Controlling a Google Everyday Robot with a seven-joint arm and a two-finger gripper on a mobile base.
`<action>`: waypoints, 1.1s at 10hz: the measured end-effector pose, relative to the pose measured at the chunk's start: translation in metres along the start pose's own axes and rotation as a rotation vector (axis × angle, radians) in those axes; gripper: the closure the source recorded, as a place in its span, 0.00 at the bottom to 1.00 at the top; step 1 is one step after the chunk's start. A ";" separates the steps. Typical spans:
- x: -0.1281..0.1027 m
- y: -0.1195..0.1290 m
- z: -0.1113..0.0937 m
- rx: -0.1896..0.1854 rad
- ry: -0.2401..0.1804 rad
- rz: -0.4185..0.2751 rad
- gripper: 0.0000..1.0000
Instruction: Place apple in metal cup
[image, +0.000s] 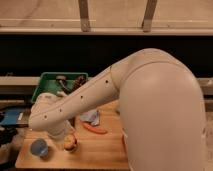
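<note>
From the camera view we're looking past the robot's big cream-white arm (150, 105), which fills the right half of the picture and sweeps down to the left over a wooden table (95, 152). The gripper (69, 136) sits low at the front-left of that table, tucked under the arm's wrist housing, right above the apple (70, 144). The apple shows yellow-orange with a reddish side, just below the wrist, and it looks to sit at or on a small dark cup-like shape that may be the metal cup (70, 148); we cannot tell whether the fruit is inside it, resting on its rim, or held just over it. The grip itself is hidden by the wrist.

Just left of the apple stands a light blue cup (39, 148), upright and near the table's front-left corner, apart from the fruit. To the right of the apple lies a long red-orange vegetable (95, 129), stretched across the wood. Behind it a crumpled blue-grey cloth (91, 117) lies on the table under the arm. At the back left, a green bin (47, 82) holds several small mixed items we can't make out. Above the table runs a dark band, with a pale ledge and upright posts over it.
</note>
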 end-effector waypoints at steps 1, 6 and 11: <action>0.001 -0.001 0.002 -0.002 0.005 0.005 0.57; 0.005 -0.006 0.007 -0.006 0.021 0.023 0.29; 0.005 -0.015 0.006 -0.002 0.023 0.044 0.29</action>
